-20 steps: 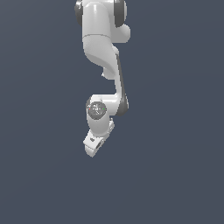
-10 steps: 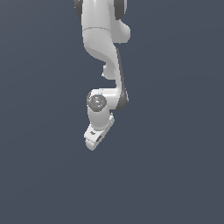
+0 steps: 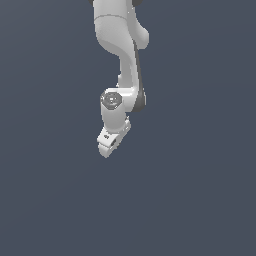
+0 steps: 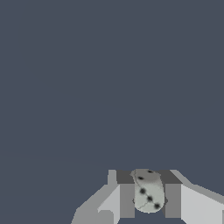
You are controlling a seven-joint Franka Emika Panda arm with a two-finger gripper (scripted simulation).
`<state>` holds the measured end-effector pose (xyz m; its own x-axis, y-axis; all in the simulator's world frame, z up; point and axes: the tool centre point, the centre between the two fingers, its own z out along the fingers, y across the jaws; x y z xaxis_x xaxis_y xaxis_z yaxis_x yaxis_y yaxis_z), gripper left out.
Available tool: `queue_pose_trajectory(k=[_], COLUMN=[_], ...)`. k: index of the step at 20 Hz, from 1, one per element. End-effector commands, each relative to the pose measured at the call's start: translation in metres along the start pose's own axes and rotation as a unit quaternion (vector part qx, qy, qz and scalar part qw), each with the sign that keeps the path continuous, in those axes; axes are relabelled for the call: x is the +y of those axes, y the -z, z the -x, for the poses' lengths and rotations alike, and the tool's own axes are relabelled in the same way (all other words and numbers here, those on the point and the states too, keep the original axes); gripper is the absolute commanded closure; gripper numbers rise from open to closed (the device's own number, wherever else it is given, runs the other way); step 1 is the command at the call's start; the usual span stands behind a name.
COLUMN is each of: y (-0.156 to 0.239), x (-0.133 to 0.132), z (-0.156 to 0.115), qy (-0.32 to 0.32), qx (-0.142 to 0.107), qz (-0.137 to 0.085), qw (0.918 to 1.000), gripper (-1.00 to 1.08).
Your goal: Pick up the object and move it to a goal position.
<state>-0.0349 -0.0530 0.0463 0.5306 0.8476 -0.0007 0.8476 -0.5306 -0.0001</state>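
Note:
In the wrist view the object, a small pale grey roundish piece with dark dots, sits pinched between the two grey fingers of my gripper, which is shut on it. In the exterior view the white gripper hangs below the arm's wrist joint, tilted toward that view's left, above the plain dark grey ground. The object is hidden by the hand in the exterior view.
The white arm comes down from the top of the exterior view. Around it there is only the flat dark grey ground, and no marker shows in either view.
The gripper has risen steadily over the last second, and the wrist has turned a little. It stays shut.

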Motion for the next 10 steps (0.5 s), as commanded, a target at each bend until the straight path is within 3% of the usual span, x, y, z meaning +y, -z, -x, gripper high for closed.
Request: queue_pose_trajectory(k=[1, 10], y=[0.007, 0.027], x=[-0.014, -0.05], z=[0.008, 0.031], qy=[0.0, 0.0], qx=[0.0, 0.0], qz=[0.0, 0.0], qw=[1.0, 1.0], gripper=[1.08, 1.08])
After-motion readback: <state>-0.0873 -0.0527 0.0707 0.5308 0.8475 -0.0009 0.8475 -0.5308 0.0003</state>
